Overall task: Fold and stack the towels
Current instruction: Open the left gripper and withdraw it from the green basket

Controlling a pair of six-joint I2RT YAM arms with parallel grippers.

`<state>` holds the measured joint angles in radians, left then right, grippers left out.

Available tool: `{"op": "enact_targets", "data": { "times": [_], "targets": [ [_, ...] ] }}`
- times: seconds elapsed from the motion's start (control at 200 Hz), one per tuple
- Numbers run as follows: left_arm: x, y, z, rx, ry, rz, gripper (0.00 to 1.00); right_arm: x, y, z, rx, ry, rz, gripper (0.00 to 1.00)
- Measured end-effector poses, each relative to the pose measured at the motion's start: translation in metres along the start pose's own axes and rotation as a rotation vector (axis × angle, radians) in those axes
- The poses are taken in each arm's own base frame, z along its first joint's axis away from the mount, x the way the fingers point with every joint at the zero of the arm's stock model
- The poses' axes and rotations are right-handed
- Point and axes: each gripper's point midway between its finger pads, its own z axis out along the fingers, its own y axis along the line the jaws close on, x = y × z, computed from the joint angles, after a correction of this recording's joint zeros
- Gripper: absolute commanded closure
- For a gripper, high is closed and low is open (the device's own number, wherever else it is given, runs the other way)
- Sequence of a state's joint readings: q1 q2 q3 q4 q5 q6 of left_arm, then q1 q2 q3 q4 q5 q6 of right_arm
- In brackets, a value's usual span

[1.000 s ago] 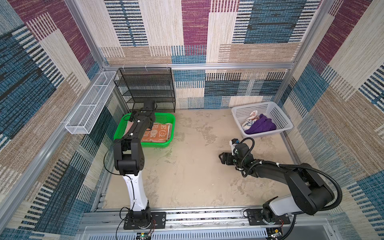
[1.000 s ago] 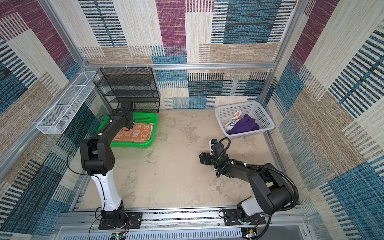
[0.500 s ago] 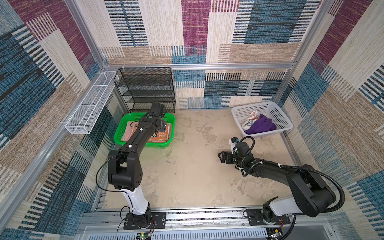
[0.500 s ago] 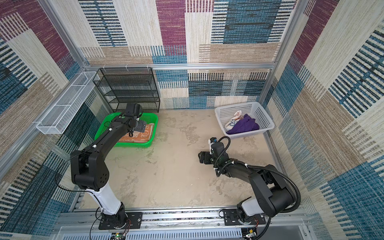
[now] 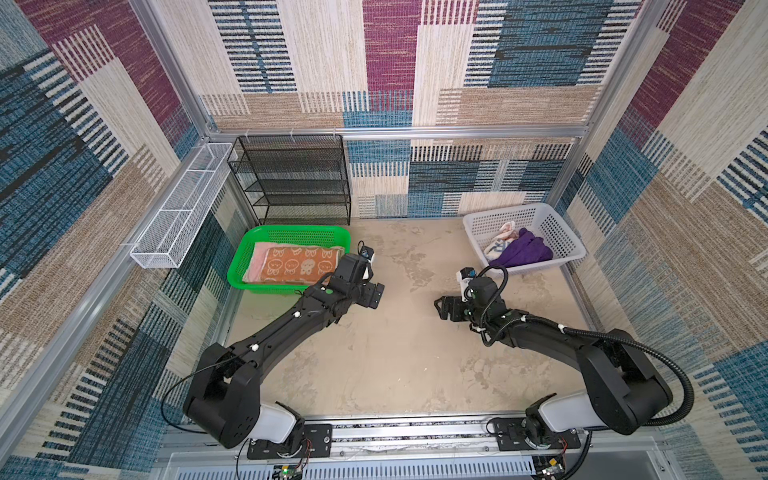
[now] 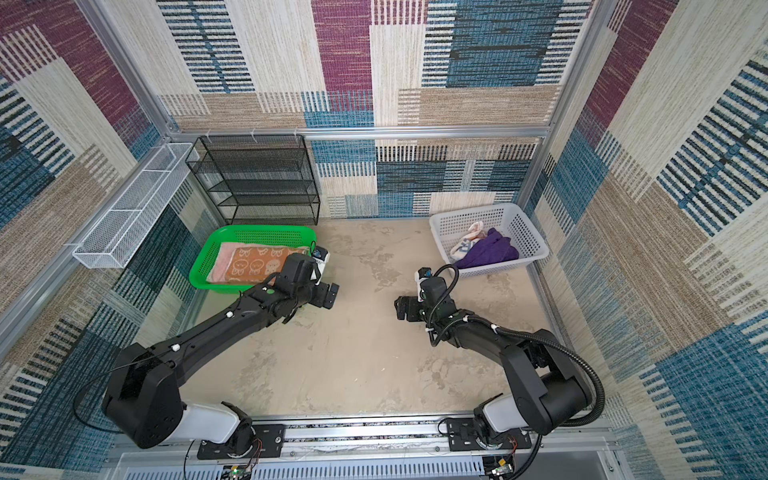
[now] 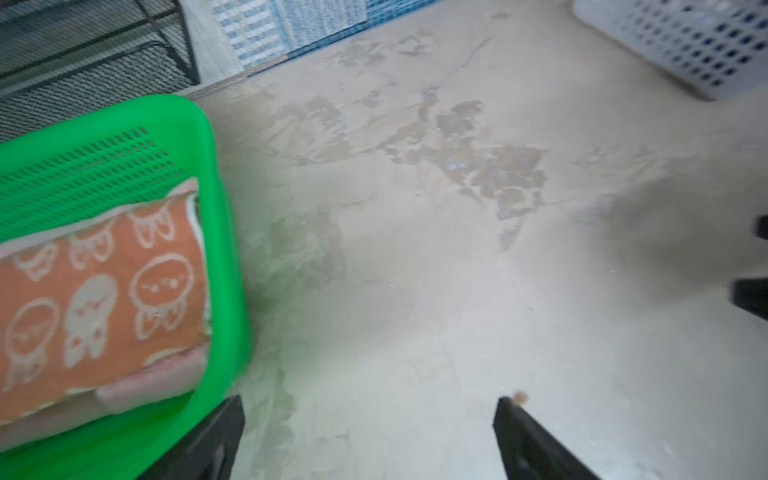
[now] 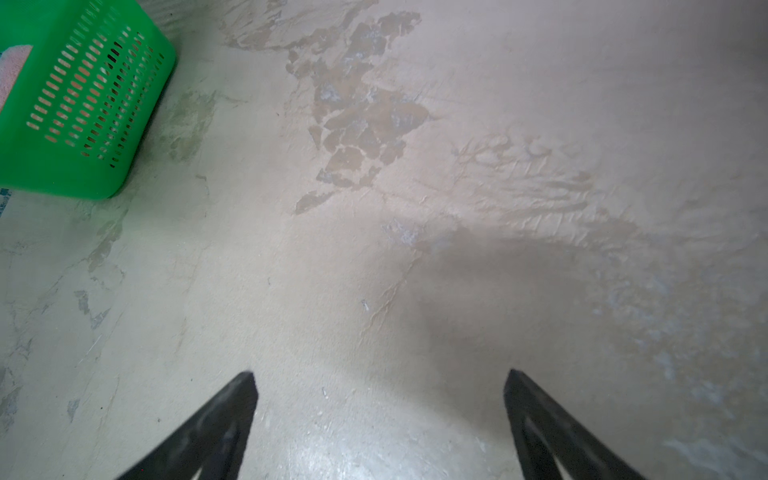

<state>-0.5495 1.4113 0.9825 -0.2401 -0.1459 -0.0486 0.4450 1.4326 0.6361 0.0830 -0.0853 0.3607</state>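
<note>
Two folded towels (image 5: 297,264) (stacked) lie lengthwise along the green basket (image 5: 297,237).

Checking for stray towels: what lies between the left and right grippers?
Only bare, stained table lies between the left gripper and right gripper, as both top views show.

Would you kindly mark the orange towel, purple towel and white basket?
orange towel (image 5: 297,264): in a top view, printed face.
purple towel (image 5: 523,253): in a top view, crumpled middle.
white basket (image 5: 487,224): in a top view, rear wall.
</note>
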Motion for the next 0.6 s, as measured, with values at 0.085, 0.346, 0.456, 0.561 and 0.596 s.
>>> {"op": "enact_targets", "data": {
  "times": [0.085, 0.346, 0.456, 0.561, 0.596],
  "targets": [
    [-0.001, -0.017, -0.005, 0.062, -0.049, -0.018, 0.02, -0.010, 0.001, -0.001, 0.014, -0.015, -0.008, 0.01],
    [-0.008, -0.052, -0.013, 0.212, -0.113, -0.059, 0.05, -0.058, 0.002, -0.002, 0.096, -0.087, -0.055, 0.00],
    [-0.007, -0.064, -0.011, 0.259, -0.108, -0.063, 0.06, -0.074, -0.005, -0.006, 0.140, -0.105, -0.058, 0.00],
    [-0.001, -0.073, -0.008, 0.288, -0.094, -0.059, 0.06, -0.102, -0.022, -0.016, 0.197, -0.148, -0.025, 0.00],
    [0.001, -0.074, -0.007, 0.290, -0.089, -0.060, 0.07, -0.113, -0.030, -0.020, 0.220, -0.167, -0.010, 0.00]
  ]
}}
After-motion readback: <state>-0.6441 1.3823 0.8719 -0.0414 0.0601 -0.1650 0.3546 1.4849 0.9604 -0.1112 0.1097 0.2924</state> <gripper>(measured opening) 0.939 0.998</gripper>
